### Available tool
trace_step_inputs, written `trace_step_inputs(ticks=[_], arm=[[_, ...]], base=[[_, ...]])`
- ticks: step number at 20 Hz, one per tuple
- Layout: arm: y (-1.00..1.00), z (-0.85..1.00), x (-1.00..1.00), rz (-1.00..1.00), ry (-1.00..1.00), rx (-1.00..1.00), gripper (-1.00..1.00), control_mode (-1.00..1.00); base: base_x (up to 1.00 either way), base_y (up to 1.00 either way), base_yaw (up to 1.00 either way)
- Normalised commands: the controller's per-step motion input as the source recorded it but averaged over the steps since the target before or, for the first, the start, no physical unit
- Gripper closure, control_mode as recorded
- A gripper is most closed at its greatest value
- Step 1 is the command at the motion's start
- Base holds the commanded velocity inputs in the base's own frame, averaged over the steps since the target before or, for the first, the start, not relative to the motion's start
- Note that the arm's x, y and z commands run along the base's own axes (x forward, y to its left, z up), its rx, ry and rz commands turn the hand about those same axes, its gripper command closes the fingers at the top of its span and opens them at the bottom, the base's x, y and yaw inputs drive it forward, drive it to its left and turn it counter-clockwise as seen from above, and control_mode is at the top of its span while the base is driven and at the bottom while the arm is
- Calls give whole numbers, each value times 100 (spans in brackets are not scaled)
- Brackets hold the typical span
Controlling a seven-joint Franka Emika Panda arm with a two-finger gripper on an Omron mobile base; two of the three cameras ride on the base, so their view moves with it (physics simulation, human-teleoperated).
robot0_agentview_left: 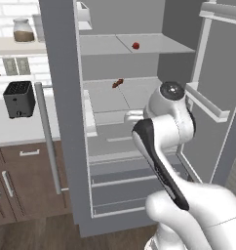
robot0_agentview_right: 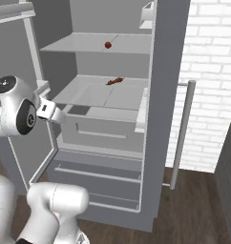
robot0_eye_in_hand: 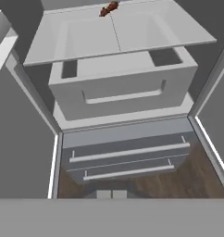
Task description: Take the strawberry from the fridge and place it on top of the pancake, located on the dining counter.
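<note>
A brick-walled kitchen, the fridge (robot0_agentview_left: pixel 66 122) with its doors open. Left base view: the strawberry (robot0_agentview_left: pixel 135 46) sits on the upper shelf; the arm hides the tool. Right base view: a reddish-brown item (robot0_agentview_right: pixel 115 81) lies one shelf lower. Hand view: the tool (robot0_eye_in_hand: pixel 112 195), closed and empty, faces the lower drawers (robot0_eye_in_hand: pixel 127 159).

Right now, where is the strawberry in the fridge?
The strawberry lies on the upper shelf of the open fridge, one shelf above the elongated reddish-brown food item, and slightly right of it in the left base view.
</note>
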Motion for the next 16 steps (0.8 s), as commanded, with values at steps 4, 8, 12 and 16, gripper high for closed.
trace_step_inputs(ticks=[4,8,12,16], arm=[[-54,28,-17,0,18,0,-100,-100],[-57,16,-52,8,7,0,-100,-100],[-20,0,-68,13,-11,-4,-100,-100],[-16,2,-33,10,-17,-7,-100,-100]], base=[[0,0,0],[0,0,0],[0,0,0],[0,0,0]])
